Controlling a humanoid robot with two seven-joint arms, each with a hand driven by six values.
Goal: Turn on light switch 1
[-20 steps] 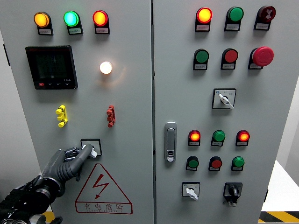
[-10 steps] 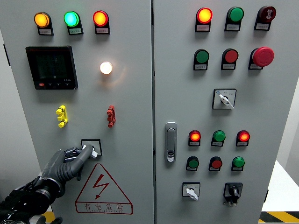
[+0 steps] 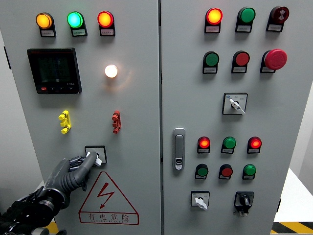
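Fingers [image 3: 88, 160] of left hand [image 3: 66, 175] curled, tips pinching the white knob of light switch 1 [image 3: 95, 154]; contact looks firm, though pad placement behind the knob can't be confirmed.

Switch loc: lower part of left cabinet door [image 3: 137, 98], directly above the red warning triangle [image 3: 106, 200], below and between the yellow clip [image 3: 64, 121] and red clip [image 3: 116, 122].

Key relation: switch sits at approx 1 o'clock from the hand's palm, already at the fingertips, no gap visible. Knob's long axis runs roughly 11 to 5 o'clock, pointer end toward 5. Forearm comes in from 7 o'clock, so wrist is roughly in line w/ the knob.

Left hand is the working hand; right hand not seen.

Lamp [image 3: 111, 71] at 12 o'clock above the switch is lit. Whether it belongs to this switch can't be told.

Judgement: reach and grasp appear done; what remains, if anything, is rotation of the knob about its centre. Risk: fingers slipping off the small knob during twist.
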